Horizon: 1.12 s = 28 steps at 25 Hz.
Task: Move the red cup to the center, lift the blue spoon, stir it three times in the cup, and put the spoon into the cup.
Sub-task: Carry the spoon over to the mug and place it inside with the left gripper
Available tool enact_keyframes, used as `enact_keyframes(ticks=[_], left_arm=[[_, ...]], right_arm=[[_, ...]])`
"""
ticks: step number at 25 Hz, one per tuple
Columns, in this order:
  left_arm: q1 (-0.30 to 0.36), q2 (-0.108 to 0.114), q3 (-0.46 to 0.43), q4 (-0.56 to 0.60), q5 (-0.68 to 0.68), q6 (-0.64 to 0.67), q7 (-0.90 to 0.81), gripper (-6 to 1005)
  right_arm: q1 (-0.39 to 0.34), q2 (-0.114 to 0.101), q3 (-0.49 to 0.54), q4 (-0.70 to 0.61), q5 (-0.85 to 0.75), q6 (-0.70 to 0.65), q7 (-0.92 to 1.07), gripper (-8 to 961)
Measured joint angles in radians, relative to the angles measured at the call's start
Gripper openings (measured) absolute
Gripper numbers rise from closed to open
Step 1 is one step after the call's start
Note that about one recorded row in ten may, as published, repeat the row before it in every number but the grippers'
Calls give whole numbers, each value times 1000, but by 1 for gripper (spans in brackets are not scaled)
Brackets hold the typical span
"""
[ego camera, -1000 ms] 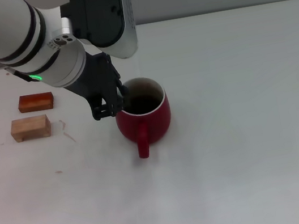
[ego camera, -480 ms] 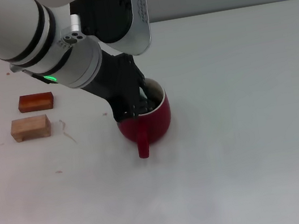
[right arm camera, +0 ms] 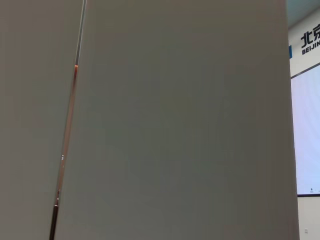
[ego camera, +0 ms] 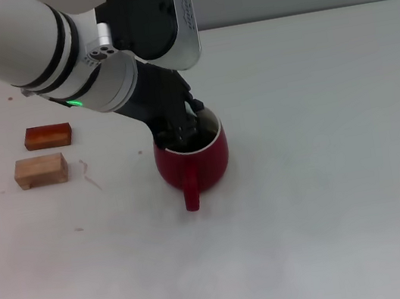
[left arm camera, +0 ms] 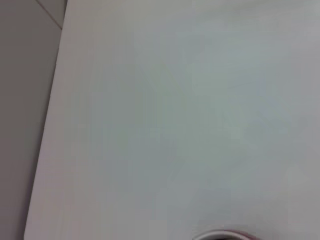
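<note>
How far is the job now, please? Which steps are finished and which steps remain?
The red cup already stands near the middle of the white table, so that step looks done. The left gripper is down at the cup's mouth, at the stirring or placing stage. The blue spoon is not visible, so I cannot confirm it is inside. Left to do: release the spoon in the cup and withdraw. The right arm is out of view.

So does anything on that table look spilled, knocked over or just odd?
Nothing spilled or tipped. The red cup stands upright on the white table, with the left end effector dipped into its mouth. Two wooden blocks sit off to the left. Faint reddish smudges mark the tabletop near them. The spoon cannot be seen.
</note>
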Motion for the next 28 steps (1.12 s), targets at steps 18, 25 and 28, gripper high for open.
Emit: enact_keyframes(ticks=[18,25,28], left_arm=[[28,1,12,2,35,-51,-15,237],[24,2,9,0,36,-19,-18,255],[22,2,4,0,36,-10,-20,262]], right_arm=[[4,-3,0,-1,0,-1,0,574],[8,-5,0,-3,0,1,0,574],[8,-5,0,-3,0,2,0,574]])
